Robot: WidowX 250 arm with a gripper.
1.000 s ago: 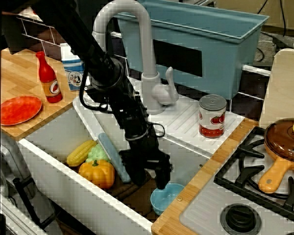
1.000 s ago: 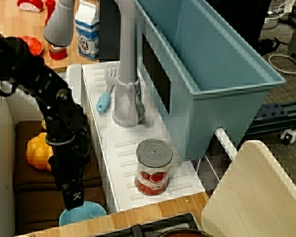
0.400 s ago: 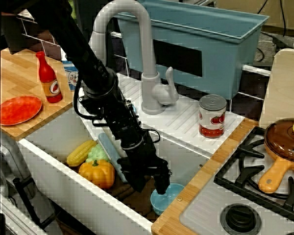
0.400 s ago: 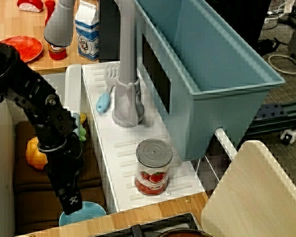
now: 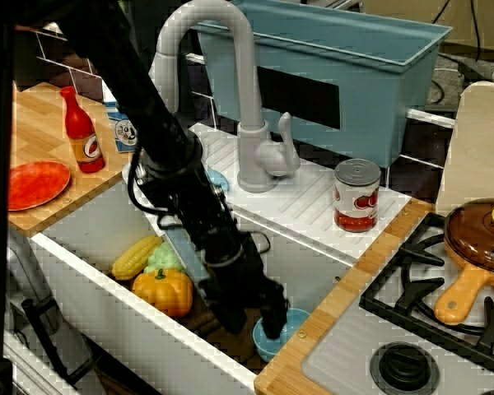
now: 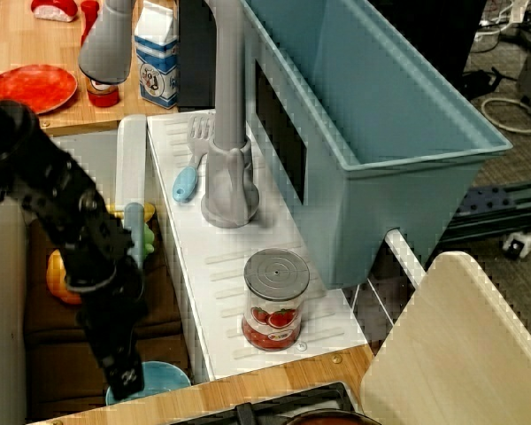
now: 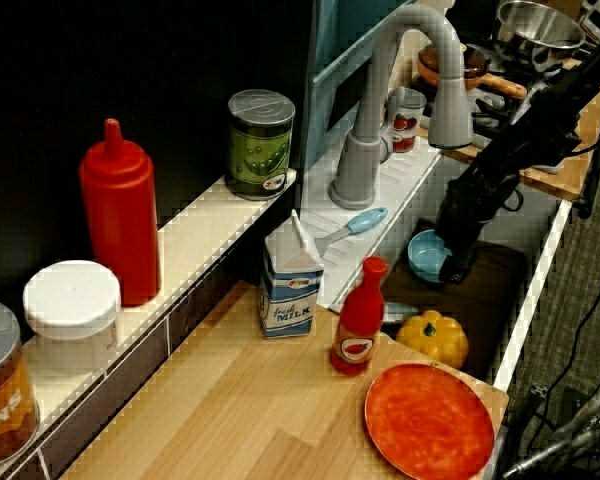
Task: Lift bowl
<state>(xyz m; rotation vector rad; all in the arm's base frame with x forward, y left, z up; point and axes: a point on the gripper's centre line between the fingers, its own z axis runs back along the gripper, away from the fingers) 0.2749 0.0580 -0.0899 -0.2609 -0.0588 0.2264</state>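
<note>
The small light-blue bowl (image 5: 291,322) sits on the dark mat in the sink's near right corner, against the counter edge. In the view from above the bowl (image 6: 165,378) is partly covered by the arm. My black gripper (image 5: 253,319) points down at its left rim, open. One finger reaches inside the bowl and the other stays outside, to its left. From the counter's end, the gripper (image 7: 458,268) overlaps the bowl (image 7: 424,253) on its right side. The bowl still rests on the mat.
An orange toy pumpkin (image 5: 163,290), a corn cob (image 5: 136,257) and a green toy lie in the sink to the left. The grey faucet (image 5: 247,123) and a tomato can (image 5: 356,195) stand behind. The sink wall and wooden counter edge (image 5: 313,354) hem the bowl in.
The arm has dropped lower into the sink and shifted slightly right. The gripper's fingers have come down at the bowl's rim, one now inside it. The bowl has not moved.
</note>
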